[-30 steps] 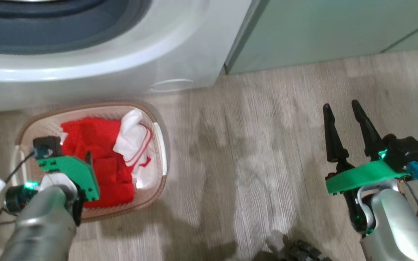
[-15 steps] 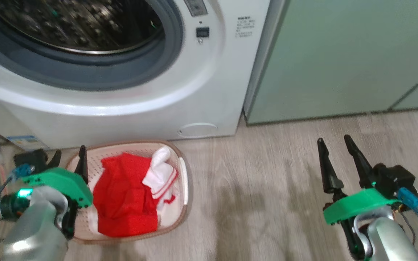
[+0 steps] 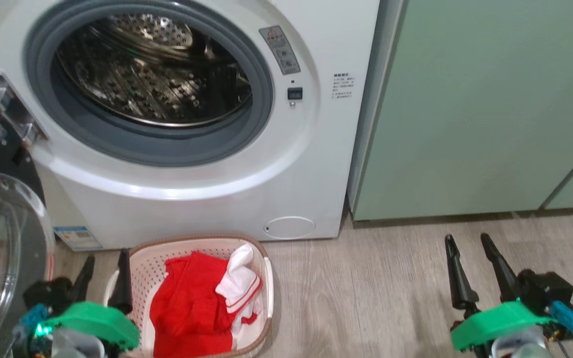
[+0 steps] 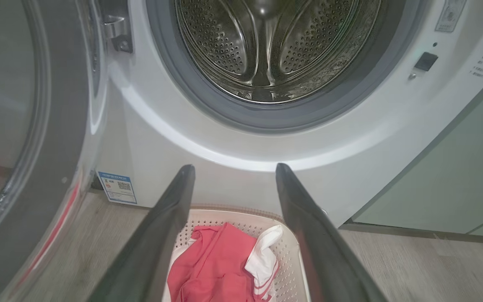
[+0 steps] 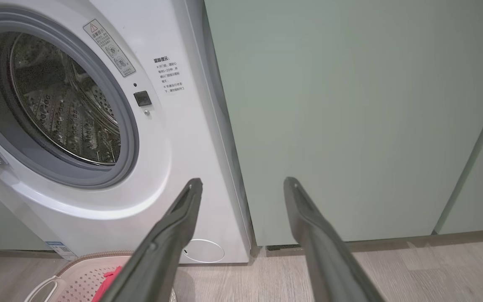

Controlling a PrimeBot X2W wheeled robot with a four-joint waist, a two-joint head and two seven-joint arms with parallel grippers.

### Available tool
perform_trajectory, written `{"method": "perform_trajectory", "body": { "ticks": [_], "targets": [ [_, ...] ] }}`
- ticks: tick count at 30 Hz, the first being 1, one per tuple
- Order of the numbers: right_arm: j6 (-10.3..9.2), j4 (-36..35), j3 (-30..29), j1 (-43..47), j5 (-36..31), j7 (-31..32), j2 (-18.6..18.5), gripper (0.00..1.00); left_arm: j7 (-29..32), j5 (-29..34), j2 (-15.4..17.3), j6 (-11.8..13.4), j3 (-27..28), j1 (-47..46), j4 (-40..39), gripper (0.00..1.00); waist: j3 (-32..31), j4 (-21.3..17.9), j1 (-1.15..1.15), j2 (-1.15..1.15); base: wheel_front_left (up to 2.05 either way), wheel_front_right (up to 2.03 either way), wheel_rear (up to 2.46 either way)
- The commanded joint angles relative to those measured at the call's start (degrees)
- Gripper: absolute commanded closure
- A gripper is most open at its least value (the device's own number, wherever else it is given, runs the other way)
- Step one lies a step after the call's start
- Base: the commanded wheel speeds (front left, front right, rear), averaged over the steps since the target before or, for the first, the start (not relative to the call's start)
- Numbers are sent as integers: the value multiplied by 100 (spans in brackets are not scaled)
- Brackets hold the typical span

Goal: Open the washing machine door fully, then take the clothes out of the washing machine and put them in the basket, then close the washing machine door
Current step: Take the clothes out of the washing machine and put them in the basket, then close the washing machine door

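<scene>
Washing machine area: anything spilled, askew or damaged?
Nothing stands out. The red clothes lie bunched inside the basket, none on the floor; the drum looks empty; the washing machine door hangs open at the left.

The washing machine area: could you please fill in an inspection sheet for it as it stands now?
Surface: pale wood-look floor.
Job's things: washing machine door stands open at left; drum looks empty; red clothes lie in basket before the washing machine.
Clutter: nothing seen.
Grippers: left gripper open by basket's left edge; right gripper open over floor; both empty.
Cables: blue-plugged lead at right wrist.
Surroundings: pale green cabinets right of the machine.
</scene>
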Motion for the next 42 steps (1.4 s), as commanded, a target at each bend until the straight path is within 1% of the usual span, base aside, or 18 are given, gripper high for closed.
{"method": "perform_trajectory", "body": {
  "ticks": [1,6,12,20,29,35,42],
  "targets": [
    [37,-212,79,-29,-48,-36,12,0,-58,148,4,-36,383,-78,-302,0,-128,38,0,-1,0,0,0],
    [37,-263,-25,64,-125,-36,25,0,-59,406,-152,-92,654,158,-485,0,-232,43,0,-1,0,0,0],
    [37,-287,-82,80,-235,-36,24,0,-59,660,-220,-121,801,224,-559,0,-266,50,0,-1,0,0,0],
    [37,-302,-100,97,-258,-36,44,0,-59,832,-293,-140,866,226,-617,0,-265,73,0,-1,0,0,0],
    [37,-271,-86,99,-248,-36,39,0,-59,752,-254,-143,743,196,-526,0,-245,89,0,-1,0,0,0],
    [37,-260,-76,103,-234,-36,42,0,-59,751,-218,-143,726,173,-490,0,-257,80,0,-1,-79,79,0],
    [37,-251,-76,104,-225,-36,42,0,-59,764,-197,-143,698,165,-488,0,-272,77,0,-1,-168,168,0]
  ]
}}
